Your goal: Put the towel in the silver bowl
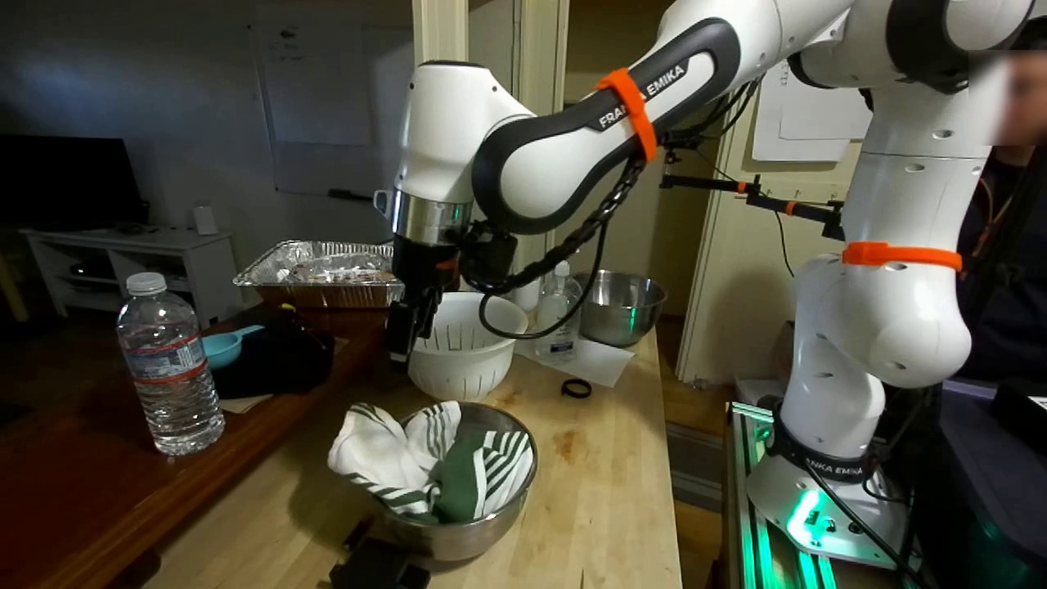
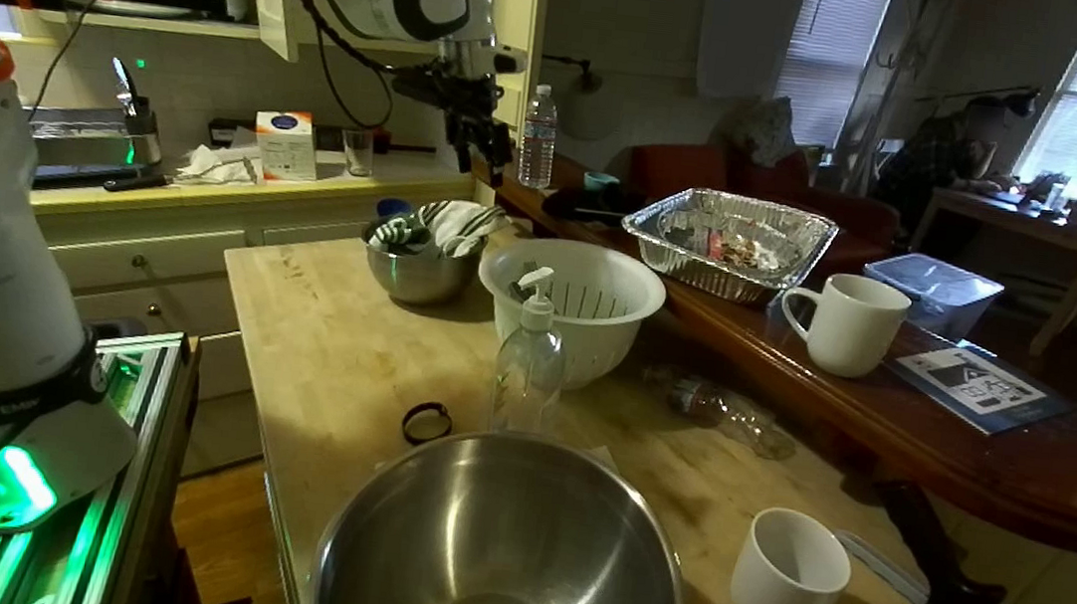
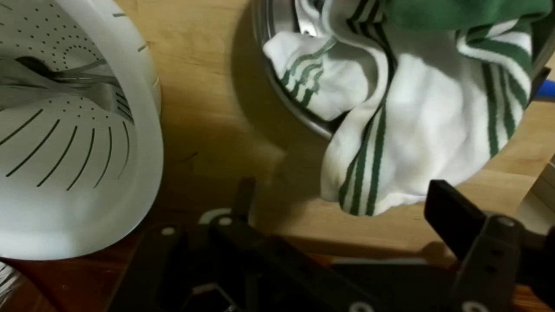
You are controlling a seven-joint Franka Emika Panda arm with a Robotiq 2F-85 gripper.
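In an exterior view, with the silver bowl [image 1: 470, 540] as clock centre, an unidentified black object [image 1: 379, 566] lay nearest, toward half past seven. The bowl stood upright on the wooden tabletop [image 1: 609, 499], presumably for a steady base and an open mouth. The green-and-white towel [image 1: 450, 483] was inside it in loose folds; part overhung the rim at ten o'clock, probably because the cloth was too bulky to sit flat. Above and near that overhang hung the pincer [image 3: 339, 190], jaws parted, nothing gripped and no contact seen, as would suit a cloth needing no further hold. The task was judged all but complete; a snag on the loose part could drag the towel outward. Beyond, at twelve o'clock, stood the white colander [image 1: 462, 372], containing cutlery [image 3: 102, 93], likely to keep the pieces together. Farther off, at one o'clock, were a pump bottle [image 1: 561, 345] and a second metal bowl [image 1: 620, 315]. Both stood well apart from the towel, seemingly set aside to leave working room around the receiving bowl.
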